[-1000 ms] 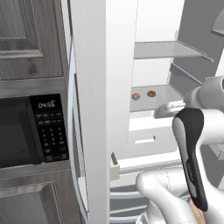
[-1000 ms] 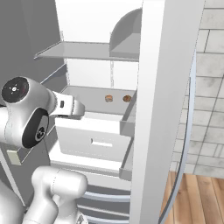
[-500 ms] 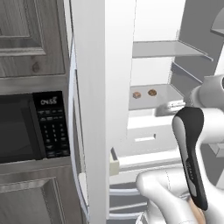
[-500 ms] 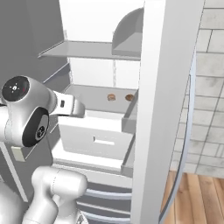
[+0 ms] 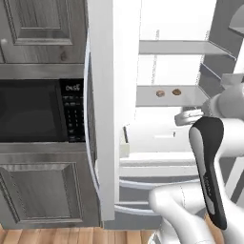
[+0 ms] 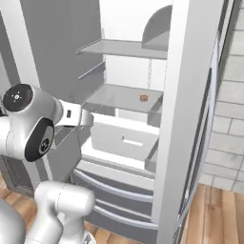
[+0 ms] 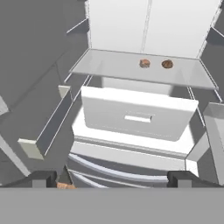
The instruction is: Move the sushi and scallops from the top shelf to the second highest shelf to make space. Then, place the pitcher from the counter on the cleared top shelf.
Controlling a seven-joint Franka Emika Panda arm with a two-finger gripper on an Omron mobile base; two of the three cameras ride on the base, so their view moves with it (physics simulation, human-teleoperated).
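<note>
My fingers (image 7: 43, 178) are spread wide, nothing between them, well short of the open fridge. Nearest ahead: white drawer (image 7: 138, 117). Above it, the grey shelf (image 7: 109, 68) carries both morsels side by side, apart, toward its right half: sushi (image 7: 145, 64) on the left, scallops (image 7: 167, 64) on the right. Another shelf (image 5: 181, 46) sits higher up. Microwave (image 5: 40, 110) left of the fridge.

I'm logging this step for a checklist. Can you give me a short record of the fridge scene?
sushi: on the grey shelf, untouched
scallops: same shelf, beside the sushi, not touching it
hand: open, empty, facing the shelf but well short of it
drawer: white, just below that shelf
fridge door: open
</note>
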